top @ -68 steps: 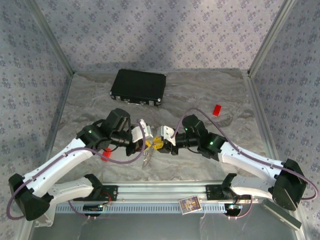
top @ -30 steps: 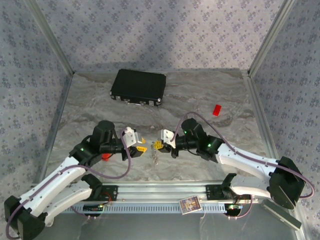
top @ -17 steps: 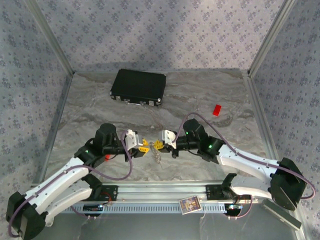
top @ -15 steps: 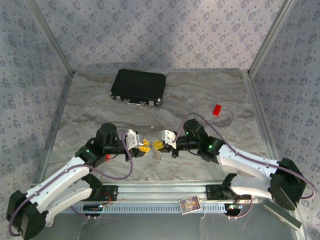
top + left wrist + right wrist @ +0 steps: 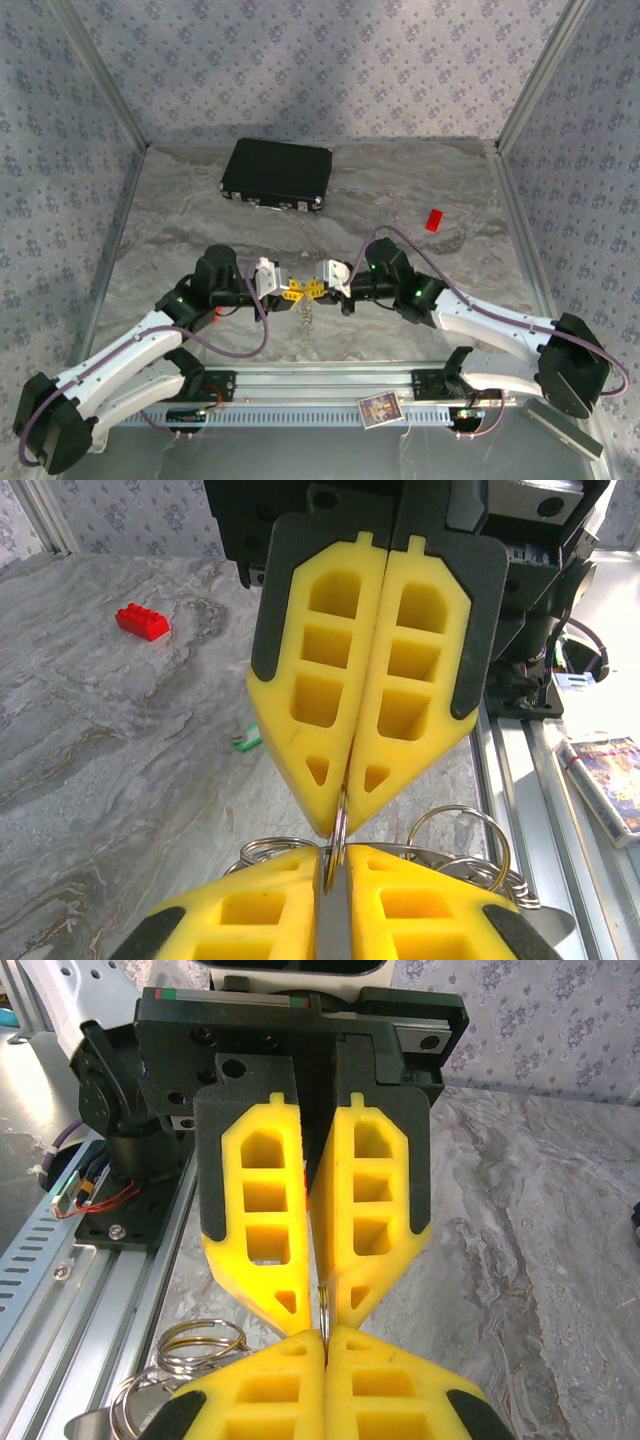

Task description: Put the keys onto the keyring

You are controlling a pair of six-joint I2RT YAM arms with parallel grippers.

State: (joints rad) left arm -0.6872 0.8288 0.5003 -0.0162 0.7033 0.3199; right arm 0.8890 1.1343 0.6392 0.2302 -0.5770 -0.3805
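Observation:
My two grippers meet tip to tip in mid-table, the left gripper (image 5: 294, 292) against the right gripper (image 5: 313, 290). Between them is one thin silver ring of the keyring (image 5: 338, 842). In the right wrist view my right fingers (image 5: 390, 1380) are pressed shut on that ring (image 5: 323, 1322). My left fingers (image 5: 250, 905) close around the same ring from the other side. Further silver rings (image 5: 462, 828) hang below the tips, dangling as a short chain (image 5: 307, 316). A small green key (image 5: 247, 742) lies on the table beyond. The red-and-white key is hidden.
A black case (image 5: 277, 175) lies at the back left. One red block (image 5: 434, 220) sits at the right, another (image 5: 214, 313) under the left arm. A small printed box (image 5: 380, 409) rests on the front rail (image 5: 320, 385).
The left gripper, drawn back a second ago, has moved right until its tips touch the right gripper's. The right gripper has stayed put, with the rings still hanging from it.

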